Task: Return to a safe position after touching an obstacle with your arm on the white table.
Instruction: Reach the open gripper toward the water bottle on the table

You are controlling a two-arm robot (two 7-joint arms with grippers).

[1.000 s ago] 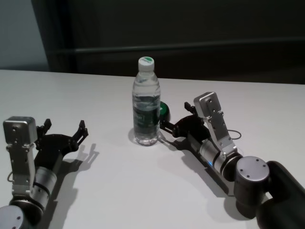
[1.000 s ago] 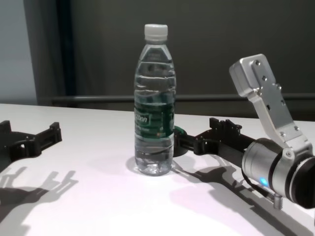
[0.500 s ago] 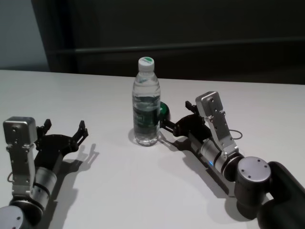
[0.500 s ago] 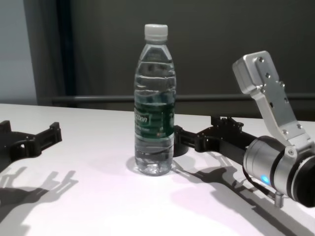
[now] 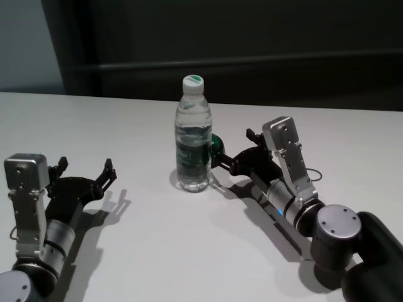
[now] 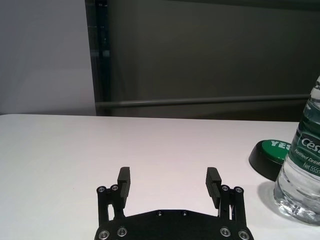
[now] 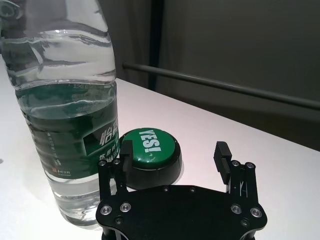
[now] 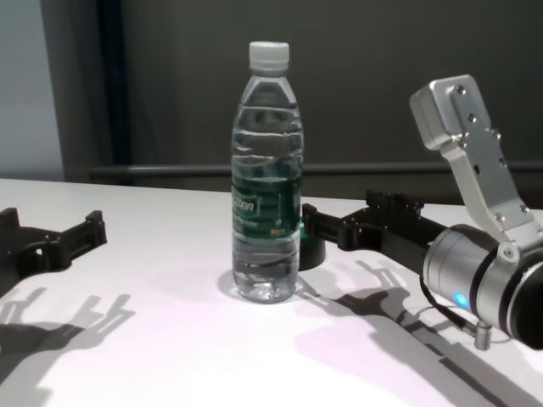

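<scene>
Dark wall with a horizontal rail behind; broad white worktop in front. Upright near the middle of the worktop, the clear water bottle, white cap on top, dark green label band around the waist. Just behind it and slightly to the right, a low black puck with a green top, partly hidden by the bottle in the head view.

Right claw low over the worktop, just right of the bottle, pointing left and toward the far side. Spread wide, holding nothing. In the right wrist view, one finger close beside the bottle's lower body and in front of the puck's edge; contact with either not clear. Other finger over bare worktop on the puck's far side. Bottle outside the gap between the fingers, puck in line with that gap just beyond the tips.

Left claw near the left edge, well apart from the bottle, also spread wide and empty, fingers aimed across bare worktop.
</scene>
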